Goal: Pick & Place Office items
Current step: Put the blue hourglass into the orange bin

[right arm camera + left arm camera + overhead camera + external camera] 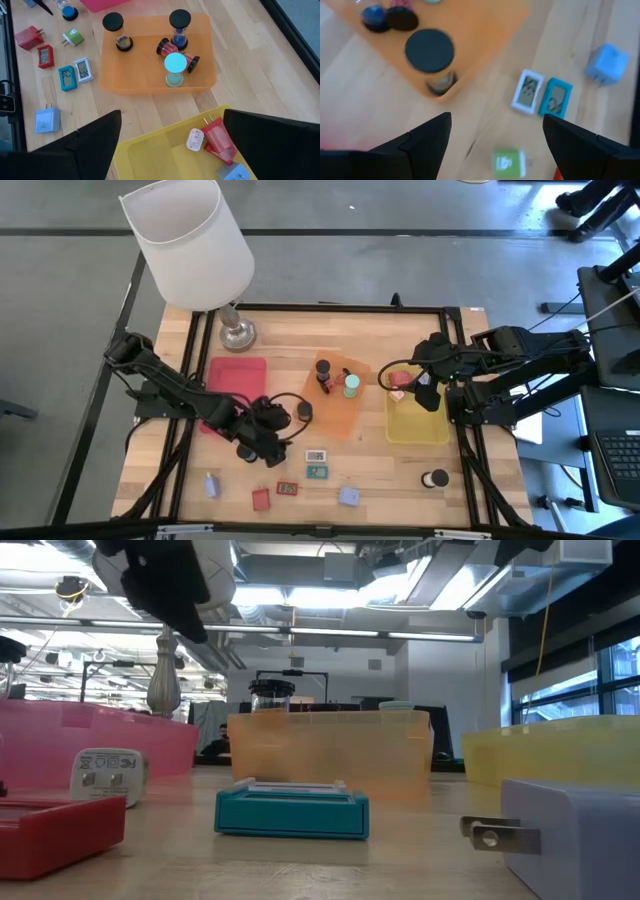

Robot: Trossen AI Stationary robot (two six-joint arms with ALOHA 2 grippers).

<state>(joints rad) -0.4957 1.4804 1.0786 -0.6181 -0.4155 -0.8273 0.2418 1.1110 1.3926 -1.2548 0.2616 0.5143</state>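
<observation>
- High view: the left hand point(262, 432), fingers wide and empty, hovers lower centre over the surface point(390, 470), beside the orange tray point(345, 415); small office items point(316, 456) lie below.
- Right wrist view: the right hand point(170, 131), wide and empty, hangs above the yellow tray point(165, 142), likely having just released the red plug point(219, 141).
</observation>
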